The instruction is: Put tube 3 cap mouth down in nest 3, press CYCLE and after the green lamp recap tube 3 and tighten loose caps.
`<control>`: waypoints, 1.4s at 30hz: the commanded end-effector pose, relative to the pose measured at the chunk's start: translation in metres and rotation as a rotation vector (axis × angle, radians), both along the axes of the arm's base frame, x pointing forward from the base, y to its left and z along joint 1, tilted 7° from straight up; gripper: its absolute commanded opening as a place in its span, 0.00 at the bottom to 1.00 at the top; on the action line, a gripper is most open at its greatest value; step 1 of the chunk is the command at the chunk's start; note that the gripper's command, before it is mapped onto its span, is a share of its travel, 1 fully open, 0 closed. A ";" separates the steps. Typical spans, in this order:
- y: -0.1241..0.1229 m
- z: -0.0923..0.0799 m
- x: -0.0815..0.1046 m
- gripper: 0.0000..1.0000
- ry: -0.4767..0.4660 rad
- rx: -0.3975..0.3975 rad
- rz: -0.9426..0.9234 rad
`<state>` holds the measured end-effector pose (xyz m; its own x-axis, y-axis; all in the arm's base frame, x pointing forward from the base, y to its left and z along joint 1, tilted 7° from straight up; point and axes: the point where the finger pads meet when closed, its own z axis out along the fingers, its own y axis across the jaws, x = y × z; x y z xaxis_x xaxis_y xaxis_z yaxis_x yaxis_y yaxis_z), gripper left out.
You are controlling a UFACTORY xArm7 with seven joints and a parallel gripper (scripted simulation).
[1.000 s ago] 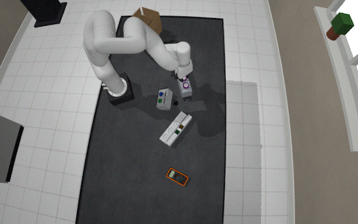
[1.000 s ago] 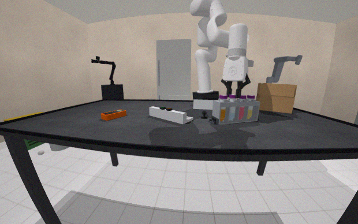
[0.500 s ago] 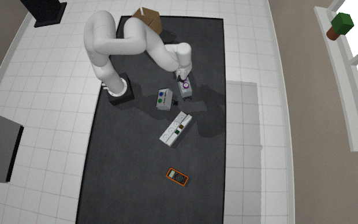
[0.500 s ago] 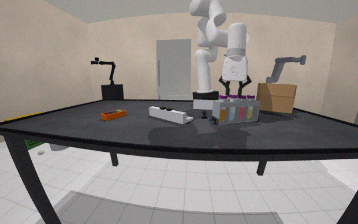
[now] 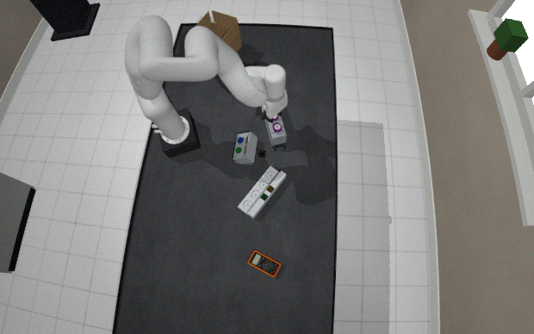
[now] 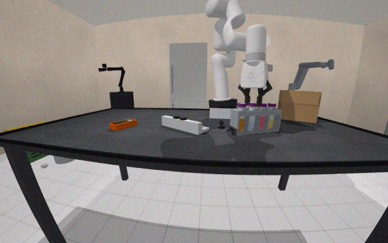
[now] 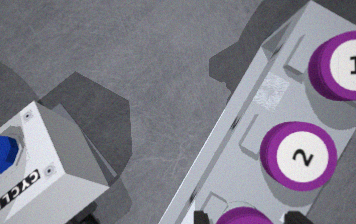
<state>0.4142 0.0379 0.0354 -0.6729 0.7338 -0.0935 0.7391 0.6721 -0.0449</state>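
The decapping station (image 6: 256, 120) holds several tubes with purple caps. In the wrist view cap 1 (image 7: 340, 65) and cap 2 (image 7: 298, 156) sit on their tubes. Cap 3 (image 7: 244, 216) shows at the bottom edge, on its tube. My gripper (image 7: 248, 217) straddles cap 3 with a small gap on each side, so it is open. It also shows in the side view (image 6: 254, 101) over the second cap from the left. The blue CYCLE key (image 7: 7, 155) is unlit in its housing (image 5: 245, 147). The cap tray (image 5: 263, 192) has empty nests and dark lamps.
A small black object (image 5: 261, 152) lies between the key housing and the station. An orange multimeter (image 5: 263, 263) lies toward the table's far end. A cardboard box (image 5: 221, 27) stands behind the arm.
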 end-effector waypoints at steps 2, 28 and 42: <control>0.001 0.001 0.001 0.46 -0.044 -0.003 -0.337; 0.001 0.001 0.001 0.00 -0.148 0.031 -1.307; 0.001 0.001 0.001 0.00 -0.143 0.030 -1.257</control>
